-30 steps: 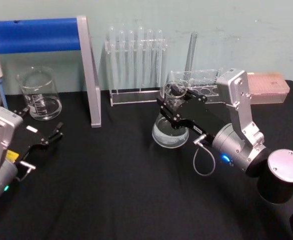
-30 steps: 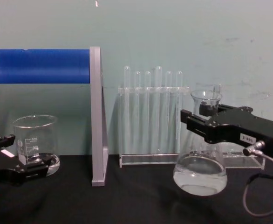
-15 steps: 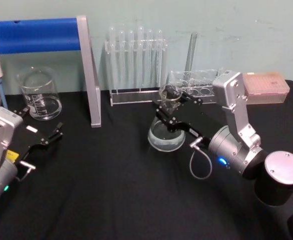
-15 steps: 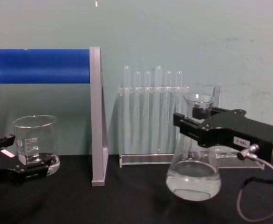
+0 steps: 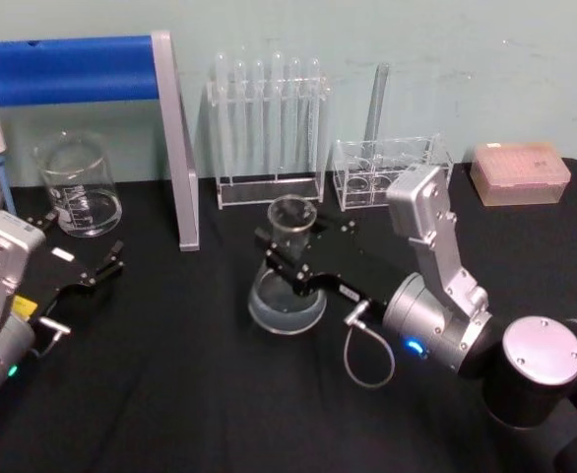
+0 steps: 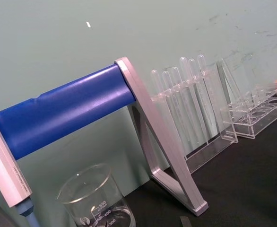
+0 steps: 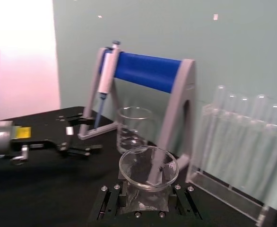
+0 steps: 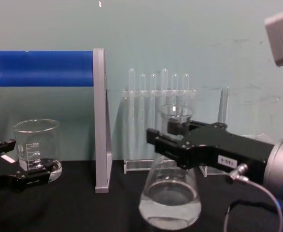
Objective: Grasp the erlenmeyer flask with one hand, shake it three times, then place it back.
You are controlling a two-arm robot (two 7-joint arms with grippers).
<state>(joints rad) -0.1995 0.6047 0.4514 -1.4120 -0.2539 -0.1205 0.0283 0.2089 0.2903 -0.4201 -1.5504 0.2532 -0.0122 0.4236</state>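
On the black table [image 5: 170,394], a blue-barred stand [image 5: 72,69] is set along the back edge toward the left corner. Near the table's middle the erlenmeyer flask [image 5: 287,304] is held upright, its neck clamped between the closed-in jaws of the right tool [image 5: 288,261]; whether its base touches the table cannot be told. The left tool [image 5: 82,266] is parked by the left edge, spread apart and empty, near a beaker [image 5: 75,187].

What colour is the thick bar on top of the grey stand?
The bar is blue; the chest view shows it best.
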